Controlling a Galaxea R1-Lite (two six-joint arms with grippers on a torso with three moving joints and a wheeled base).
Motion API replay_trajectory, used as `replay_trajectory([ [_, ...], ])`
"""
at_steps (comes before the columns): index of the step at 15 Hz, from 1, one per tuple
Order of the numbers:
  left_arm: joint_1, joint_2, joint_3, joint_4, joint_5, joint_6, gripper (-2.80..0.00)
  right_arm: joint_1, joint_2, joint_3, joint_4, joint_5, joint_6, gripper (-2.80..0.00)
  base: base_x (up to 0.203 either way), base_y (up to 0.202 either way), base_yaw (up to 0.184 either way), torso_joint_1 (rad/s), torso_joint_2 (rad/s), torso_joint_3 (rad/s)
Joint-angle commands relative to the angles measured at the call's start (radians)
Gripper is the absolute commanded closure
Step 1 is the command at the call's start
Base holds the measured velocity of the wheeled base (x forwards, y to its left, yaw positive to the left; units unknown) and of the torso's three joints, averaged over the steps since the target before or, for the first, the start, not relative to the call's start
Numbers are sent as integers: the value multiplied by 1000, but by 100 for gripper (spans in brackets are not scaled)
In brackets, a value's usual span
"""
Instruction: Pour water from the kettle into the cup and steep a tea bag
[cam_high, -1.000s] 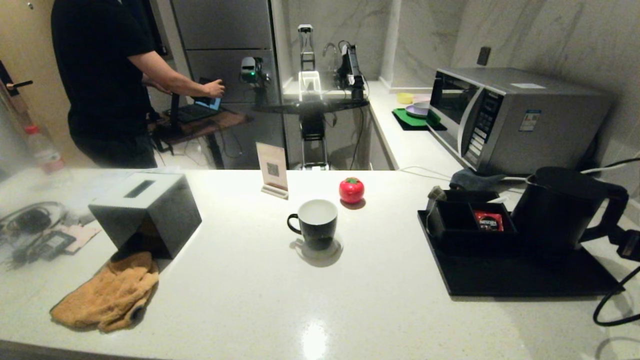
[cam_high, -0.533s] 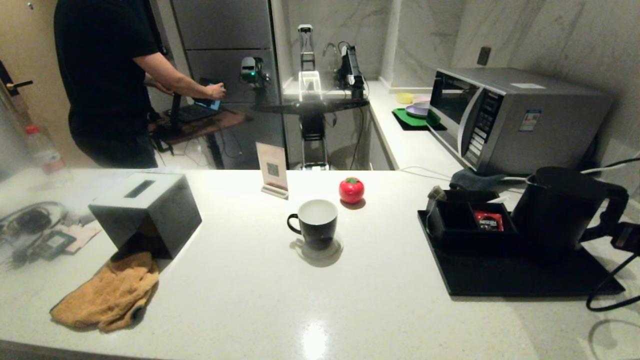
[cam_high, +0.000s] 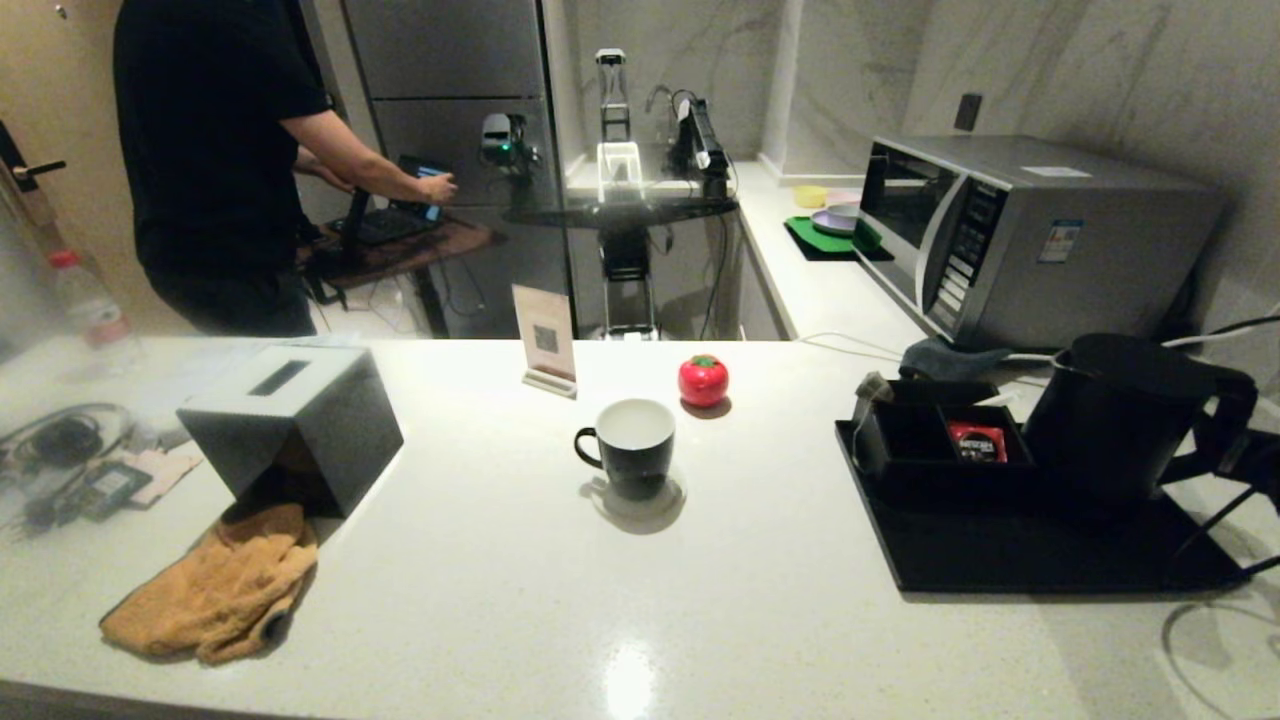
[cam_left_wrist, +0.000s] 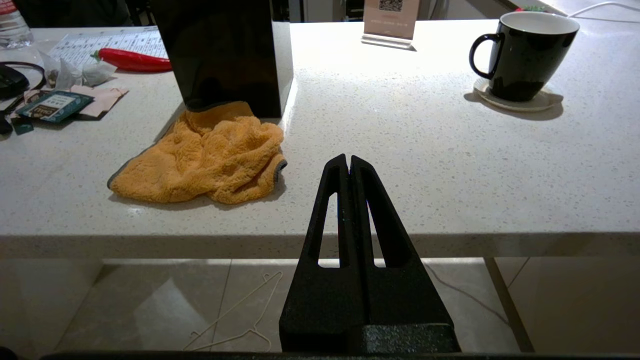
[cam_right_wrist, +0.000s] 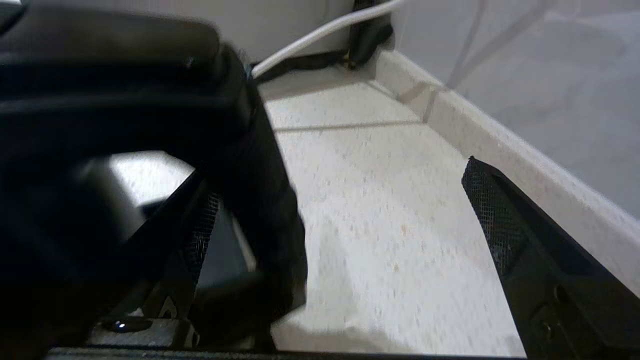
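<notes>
Nearest to us, the left gripper (cam_left_wrist: 350, 165) is parked above the front edge of the desk (cam_high: 760, 620), its fingers pressed together and holding nothing. On the desk beyond it, the cup (cam_high: 630, 446) stands upright on a small coaster (cam_high: 640, 502), mid-desk, white inside showing; we cannot tell whether it holds any water.

Further right, the kettle (cam_high: 1120, 420) sits on the black tray (cam_high: 1000, 560), just beside a compartment box (cam_high: 925, 440) with a red sachet (cam_high: 977, 441) inside. The tea bag (cam_high: 870, 387) rests at the box's far left corner.

At the kettle's handle (cam_high: 1225, 420), the right gripper (cam_right_wrist: 350, 220) is spread wide and grips nothing. In the right wrist view the handle lies against the inner face of one finger, with clear space to the other.

We judge the step in hand to be seizing the handle. We centre the handle between the fingers, seat it deep, then close firmly before lifting, keeping the kettle level until the spout is over the cup.
</notes>
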Motion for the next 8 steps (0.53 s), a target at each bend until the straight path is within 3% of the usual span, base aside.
replay_trajectory([
  [1, 0, 2, 0, 0, 0, 0, 0, 0, 33, -42, -23, 1, 1, -280, 0, 0, 0, 0, 0, 0],
  [8, 0, 2, 0, 0, 0, 0, 0, 3, 77, -131, -23, 6, 2, -280, 0, 0, 0, 0, 0, 0],
])
